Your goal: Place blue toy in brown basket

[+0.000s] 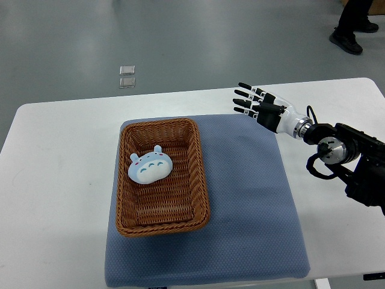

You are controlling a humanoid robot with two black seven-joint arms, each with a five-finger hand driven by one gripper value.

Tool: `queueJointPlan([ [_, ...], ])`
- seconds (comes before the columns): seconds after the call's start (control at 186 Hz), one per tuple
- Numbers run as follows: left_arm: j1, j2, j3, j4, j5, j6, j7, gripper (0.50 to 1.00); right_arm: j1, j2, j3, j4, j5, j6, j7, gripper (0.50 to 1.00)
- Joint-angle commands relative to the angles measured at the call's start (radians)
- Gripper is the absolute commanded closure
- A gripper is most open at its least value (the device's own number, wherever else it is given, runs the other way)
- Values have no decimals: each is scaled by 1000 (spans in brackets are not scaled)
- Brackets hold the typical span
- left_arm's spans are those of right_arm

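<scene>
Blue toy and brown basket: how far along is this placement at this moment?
Done, by the look of it: the blue toy lies inside the brown basket, in its far half. In hand: nothing; the right hand is open, empty, off to the basket's right over the table. Left: apparently nothing on the placement itself.

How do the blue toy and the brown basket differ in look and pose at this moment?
The blue toy is pale, smooth and rounded with small ears and a face; the brown basket is woven, rectangular and open-topped. The toy is far smaller and lies inside, toward the basket's far end, while the basket rests on the blue mat. Both sit apart from the right hand, which is open.
</scene>
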Motion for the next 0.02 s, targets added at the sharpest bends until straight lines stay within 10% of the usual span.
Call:
queueJointPlan([
  [0.0,0,0,0,0,-1,0,0,500,1,2,0,0,0,0,2,587],
  [0.016,0,0,0,0,1,0,0,500,1,3,0,0,0,0,2,587],
])
